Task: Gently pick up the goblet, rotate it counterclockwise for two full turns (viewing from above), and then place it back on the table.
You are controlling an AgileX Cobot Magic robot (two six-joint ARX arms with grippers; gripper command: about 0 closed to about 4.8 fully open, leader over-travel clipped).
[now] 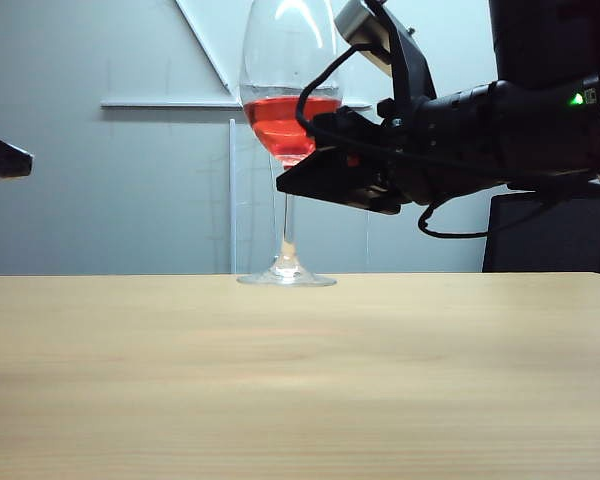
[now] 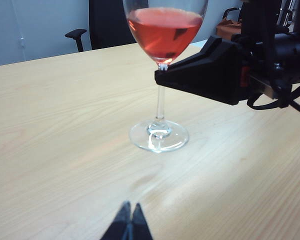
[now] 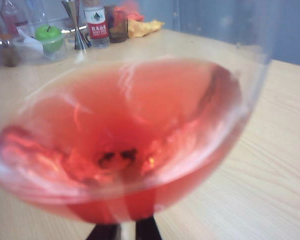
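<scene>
The goblet (image 1: 288, 110) is a tall clear glass with red liquid in its bowl (image 2: 165, 32). Its round foot (image 2: 159, 136) is held a little above the light wooden table (image 1: 300, 380). My right gripper (image 1: 288, 180) comes in from the right and is shut on the thin stem just under the bowl (image 2: 161, 80). In the right wrist view the red bowl (image 3: 125, 145) fills the picture, with the right gripper (image 3: 127, 231) just beneath it, its two dark fingers on either side of the stem. My left gripper (image 2: 130, 212) is shut and empty, hanging well short of the glass, at the left edge of the exterior view (image 1: 0, 158).
A black chair (image 1: 550, 235) stands behind the table on the right. At the far end of the table sit a labelled bottle (image 3: 96, 22), a green apple in a clear container (image 3: 49, 35), a metal jigger (image 3: 76, 25) and other small items.
</scene>
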